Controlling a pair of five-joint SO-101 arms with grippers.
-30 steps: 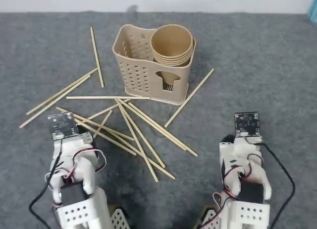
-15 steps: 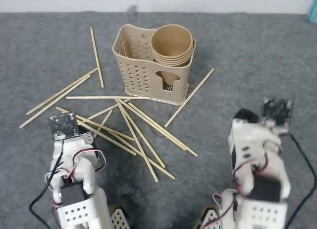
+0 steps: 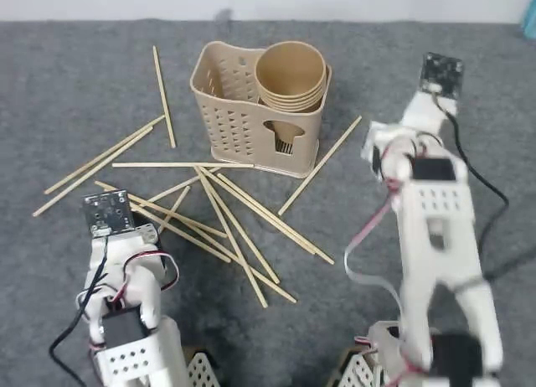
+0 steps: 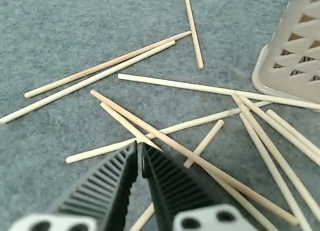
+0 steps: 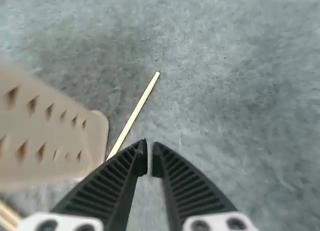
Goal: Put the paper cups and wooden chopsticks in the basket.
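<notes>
Chopsticks [image 3: 167, 163] lie loose across the grey bench [image 3: 75, 77], most of them in a crossed heap just ahead of the left hand [image 4: 139, 147]. That hand hangs low over the near edge of the heap with its jaws drawn narrow, almost touching, and nothing between them. One or two sticks run right under its tips. Farther out, a few more sticks lie apart from the heap on the left arm's side. A lone chopstick [image 3: 321, 165] slants away from the near corner of the basket [image 3: 243, 123] on the right arm's side. The right hand [image 5: 149, 152] is to the right of that lone stick, just beside the basket's corner, jaws likewise narrow and empty. At the far end stands the basket itself, upright, with the paper cups [image 3: 291, 69] nested in one stack inside it, so that part of the job looks done and the sticks in sight remain outside. The sticks should be light, stiff and thin, and round enough to roll or swivel when pinched. A hold near the middle, with the jaws set across the stick, would likely keep one level. Taking a stick that lies on top of the heap, or the lone one, should avoid dragging its neighbours. The jaws would need to open before closing on any of them. The basket looks light too, so a nudge from an arm could shift it.
</notes>
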